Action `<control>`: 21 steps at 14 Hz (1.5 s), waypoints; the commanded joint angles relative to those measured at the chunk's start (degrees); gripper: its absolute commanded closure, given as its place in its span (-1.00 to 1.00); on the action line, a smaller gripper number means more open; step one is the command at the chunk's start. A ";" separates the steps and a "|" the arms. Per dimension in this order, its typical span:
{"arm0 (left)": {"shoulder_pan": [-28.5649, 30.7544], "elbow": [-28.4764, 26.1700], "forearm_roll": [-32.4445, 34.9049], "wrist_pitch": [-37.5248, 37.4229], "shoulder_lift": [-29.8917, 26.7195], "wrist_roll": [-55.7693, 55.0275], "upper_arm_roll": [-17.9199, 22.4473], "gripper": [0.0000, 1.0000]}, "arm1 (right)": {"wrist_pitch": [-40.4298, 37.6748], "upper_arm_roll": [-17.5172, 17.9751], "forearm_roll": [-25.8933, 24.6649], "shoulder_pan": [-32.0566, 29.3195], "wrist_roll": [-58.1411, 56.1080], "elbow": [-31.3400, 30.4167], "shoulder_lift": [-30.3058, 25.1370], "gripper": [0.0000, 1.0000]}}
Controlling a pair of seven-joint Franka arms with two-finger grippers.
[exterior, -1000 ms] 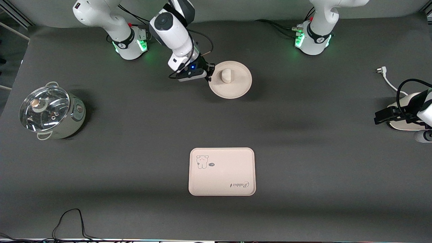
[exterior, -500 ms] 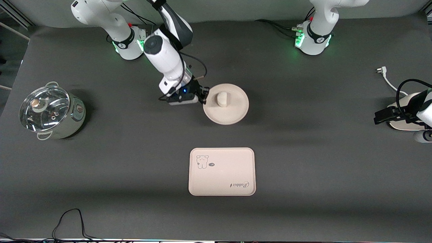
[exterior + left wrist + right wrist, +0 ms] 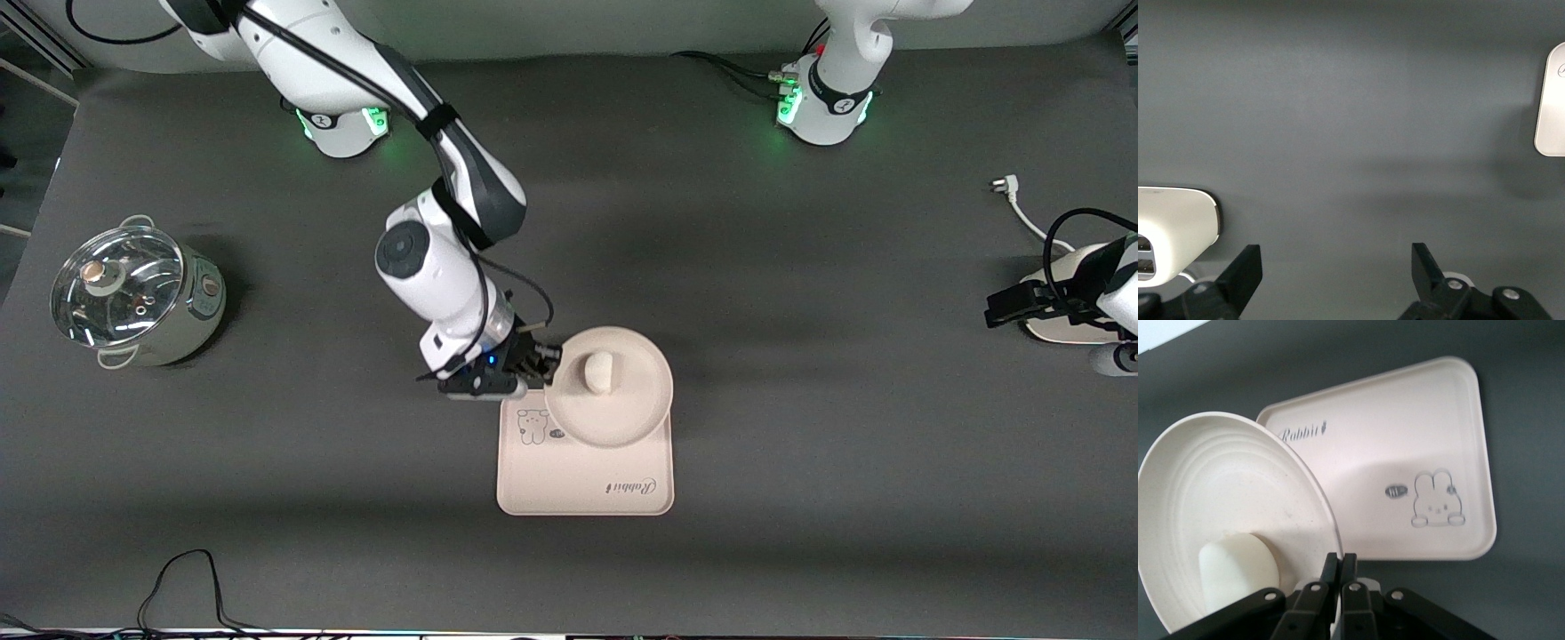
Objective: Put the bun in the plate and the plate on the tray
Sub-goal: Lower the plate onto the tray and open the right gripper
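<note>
The right gripper [image 3: 544, 363] is closed on the rim of the plate [image 3: 622, 418] at about 9 o'clock of the plate in the front view, and it holds the plate in the air over the tray [image 3: 569, 484]. The plate covers the part of the tray that is farther from the front camera. The bun [image 3: 597, 372] sits in the plate, near its middle.

On the tray there is a small cartoon animal drawing [image 3: 532, 427] and the cursive word "Rabbit" [image 3: 632, 486].

The left gripper [image 3: 1338, 277] waits at the left arm's end of the table, with its fingers [image 3: 1245, 270] spread apart and nothing between them.

A cream-white pot with glass lid [image 3: 133, 298] stands toward the right arm's end of the table.
</note>
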 commanded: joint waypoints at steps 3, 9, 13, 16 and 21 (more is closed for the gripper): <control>-0.83 -0.74 0.39 0.37 -0.73 0.16 0.38 -1.00 | -4.08 -2.25 1.16 -0.33 -1.01 12.95 10.33 0.95; -1.09 -0.56 0.56 0.29 -0.73 -0.10 0.38 -1.00 | 1.10 -1.99 4.22 -2.18 -1.54 15.41 17.71 0.95; -1.09 -0.56 0.56 -0.15 -0.73 -0.10 0.38 -1.00 | 2.08 -1.64 5.29 -2.18 -1.72 15.86 19.39 0.95; -1.09 -0.56 0.56 -0.24 -0.73 -0.10 0.38 -1.00 | 2.17 -1.64 5.90 -2.18 -1.80 15.68 19.74 0.90; -1.18 -0.39 0.74 -0.07 -0.65 -0.10 0.38 -1.00 | 2.17 -1.72 6.08 -2.53 -1.80 15.24 19.13 -1.00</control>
